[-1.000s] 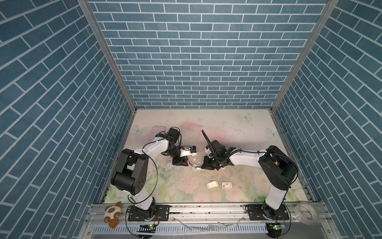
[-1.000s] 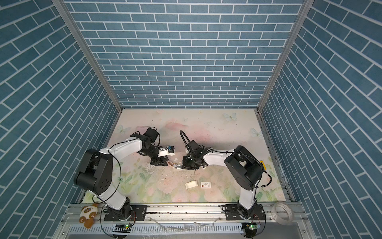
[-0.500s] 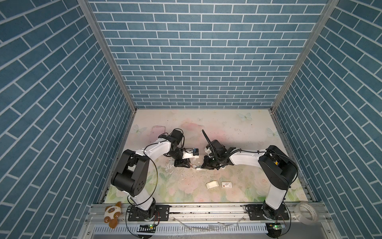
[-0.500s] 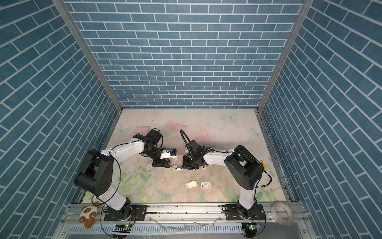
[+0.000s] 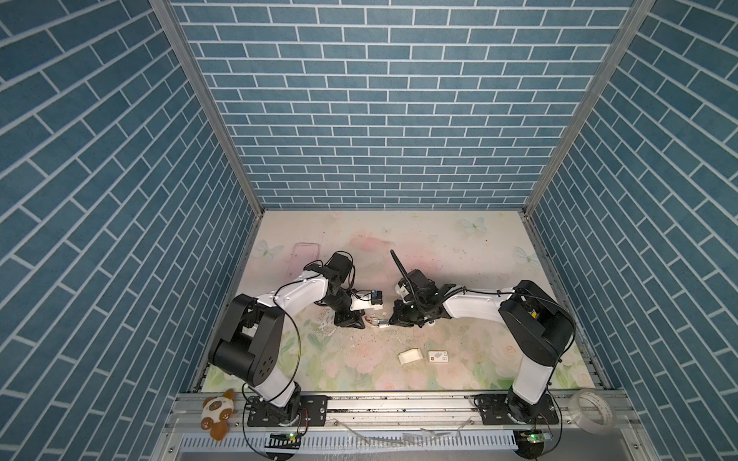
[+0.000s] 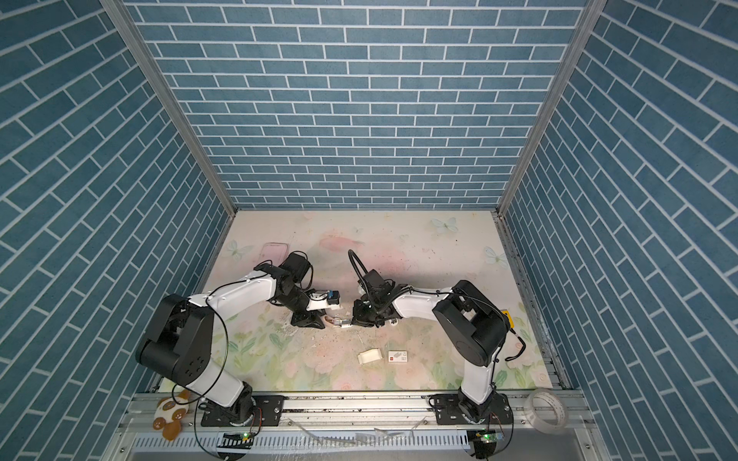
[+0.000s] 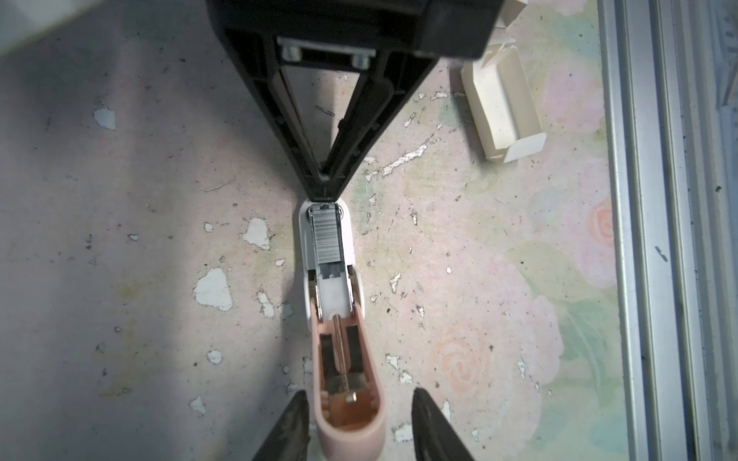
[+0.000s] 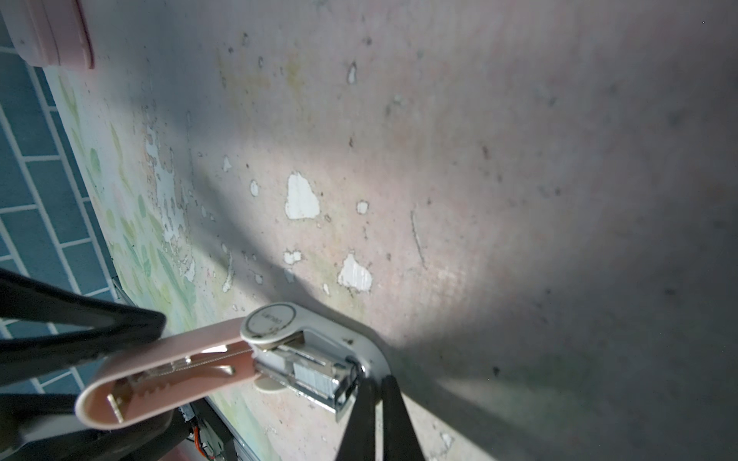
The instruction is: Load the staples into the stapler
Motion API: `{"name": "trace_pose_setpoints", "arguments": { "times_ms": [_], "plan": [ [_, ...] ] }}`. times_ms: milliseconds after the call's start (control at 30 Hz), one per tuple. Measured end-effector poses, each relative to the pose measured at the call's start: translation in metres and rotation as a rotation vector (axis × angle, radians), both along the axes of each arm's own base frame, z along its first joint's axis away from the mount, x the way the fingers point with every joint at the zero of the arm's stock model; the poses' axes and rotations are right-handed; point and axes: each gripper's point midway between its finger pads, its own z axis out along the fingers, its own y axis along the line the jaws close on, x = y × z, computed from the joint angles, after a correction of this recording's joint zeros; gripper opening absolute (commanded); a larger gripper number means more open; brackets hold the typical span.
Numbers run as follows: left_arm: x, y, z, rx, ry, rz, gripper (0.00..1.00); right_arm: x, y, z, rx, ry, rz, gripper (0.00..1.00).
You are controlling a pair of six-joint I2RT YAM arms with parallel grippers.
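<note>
The stapler (image 7: 331,287) lies opened on the table between both grippers in both top views (image 5: 377,321) (image 6: 337,321). Its pink lid (image 7: 351,415) is swung back from the white base. A silvery strip of staples (image 7: 327,235) (image 8: 315,375) sits in the magazine. My left gripper (image 7: 358,391) (image 5: 362,319) is open, its fingers either side of the lid's end, one close against it and one apart. My right gripper (image 8: 378,379) (image 7: 324,191) (image 5: 390,322) is shut, its tips against the base's front end.
A white cardboard tray (image 5: 410,355) (image 7: 503,107) and a red-marked sleeve (image 5: 438,356) lie nearer the front edge. A pink flat case (image 5: 305,255) lies at the back left. A tape roll (image 5: 594,411) and a plush toy (image 5: 217,411) rest on the front rail.
My left arm has stayed close to the stapler's pink lid, and its fingers have spread a little. The right gripper has stayed shut at the stapler's front.
</note>
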Motion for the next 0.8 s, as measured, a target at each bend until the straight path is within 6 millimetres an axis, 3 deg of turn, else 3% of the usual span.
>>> {"name": "trace_pose_setpoints", "arguments": {
  "times_ms": [800],
  "plan": [
    [0.0049,-0.0028,0.0040,-0.017,-0.018,0.033,0.25,0.0008,0.0007,0.0002,0.007,0.001,0.000,0.06]
  ]
}}
